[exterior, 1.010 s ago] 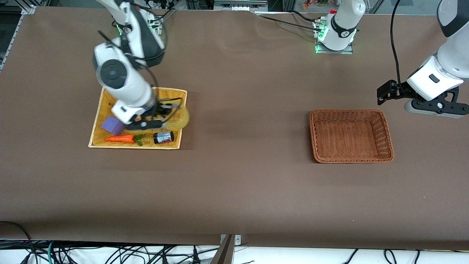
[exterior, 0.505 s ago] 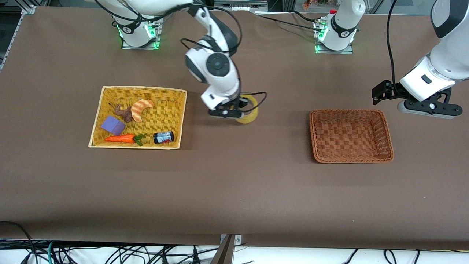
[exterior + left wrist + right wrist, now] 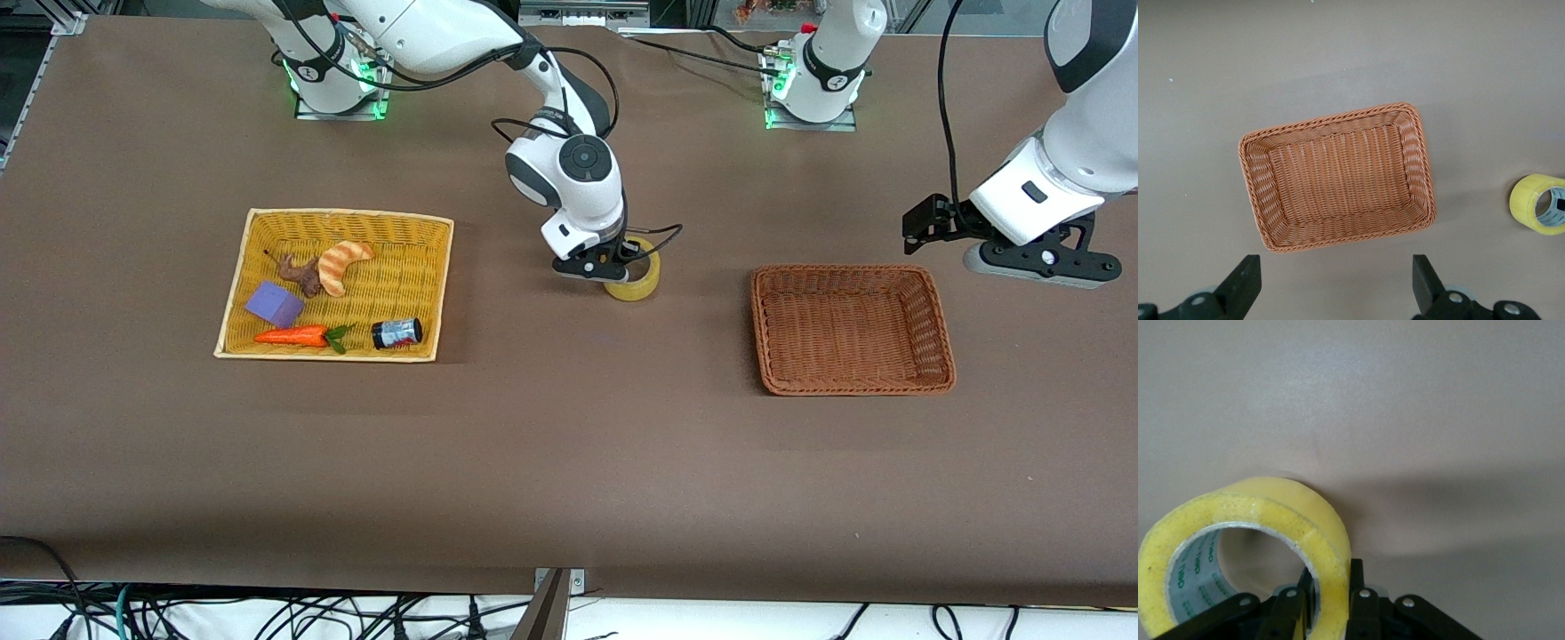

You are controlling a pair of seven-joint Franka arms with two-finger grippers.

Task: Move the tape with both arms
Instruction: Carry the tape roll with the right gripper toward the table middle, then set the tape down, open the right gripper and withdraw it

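Over the brown table (image 3: 569, 462), right pincer (image 3: 622, 264) pinches the tape (image 3: 633, 284), seemingly set down; left pincer (image 3: 1331, 287) wide.

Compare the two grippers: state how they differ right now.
The right gripper is shut on the tape, pinching the roll's wall over bare table between the two baskets; the left gripper is open and holds nothing. The right gripper sits low by the tabletop; the left gripper waits above the table beside the brown basket, toward the left arm's end. Both are black two-finger grippers.
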